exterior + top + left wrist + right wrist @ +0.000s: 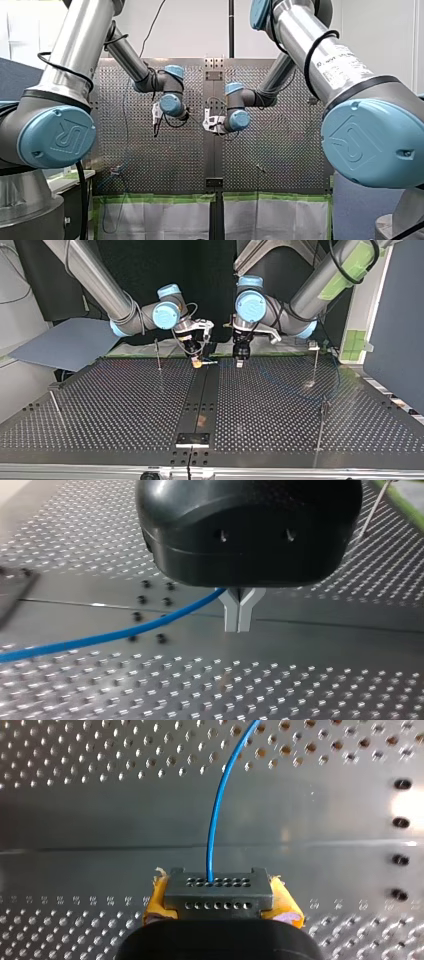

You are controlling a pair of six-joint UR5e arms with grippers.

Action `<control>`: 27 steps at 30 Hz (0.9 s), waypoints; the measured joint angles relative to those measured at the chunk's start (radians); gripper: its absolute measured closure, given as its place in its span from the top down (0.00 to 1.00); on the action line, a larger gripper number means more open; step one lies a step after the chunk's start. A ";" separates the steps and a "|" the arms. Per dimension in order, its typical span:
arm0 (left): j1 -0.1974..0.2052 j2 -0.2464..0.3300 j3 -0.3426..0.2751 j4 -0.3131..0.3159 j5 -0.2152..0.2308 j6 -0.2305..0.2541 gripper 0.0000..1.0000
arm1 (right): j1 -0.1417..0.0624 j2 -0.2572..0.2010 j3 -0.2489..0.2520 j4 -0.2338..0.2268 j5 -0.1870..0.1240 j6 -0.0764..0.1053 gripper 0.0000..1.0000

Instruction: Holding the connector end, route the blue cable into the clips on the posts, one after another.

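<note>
right hand (222,901): my right one is clamped on the connector (220,887), with the yellow pads (156,899) squeezing it from both sides

connector: little grey block with two rows of tiny holes, sitting right between the pads and poking out ahead of the hand, just above the bench (125,405)

blue cable (216,810): comes out of the connector's upper row of holes and curves off ahead over the perforated plate. In the left wrist view it runs across the plate right up to the root of the other hand's fingers

left hand (238,622): black body, metal fingers (231,615) pressed together with no gap I can see. The cable meets them up near the body, and honestly I can't tell if it's pinched in there or just passing behind

both hands together: in the top view they hang low and near each other at the far end of the bench. The right hand is over the dark centre strip (200,400) and the left is just beside it toward the view's right. They're not touching

posts (158,354): thin rods on the bench, four in the top view. One is just to the view's left of the right hand, two are on the view's right side, and one is by the left edge. The clips are too small to make out
</note>
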 joint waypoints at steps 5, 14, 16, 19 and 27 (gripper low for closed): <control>-0.016 -0.041 -0.001 0.029 -0.001 0.000 0.00 | -0.014 0.003 0.034 -0.042 -0.001 0.000 0.00; -0.049 -0.122 -0.002 0.106 0.008 -0.032 0.00 | -0.027 0.009 0.066 -0.071 -0.003 0.006 0.00; -0.056 -0.137 -0.002 0.117 0.009 -0.033 0.00 | -0.037 0.010 0.080 -0.084 -0.004 0.012 0.00; -0.066 -0.164 -0.002 0.129 0.009 -0.035 0.00 | -0.046 0.015 0.104 -0.108 -0.005 0.014 0.00; -0.092 -0.234 -0.002 0.188 -0.001 -0.067 0.00 | -0.064 0.072 0.168 -0.184 0.004 0.004 0.00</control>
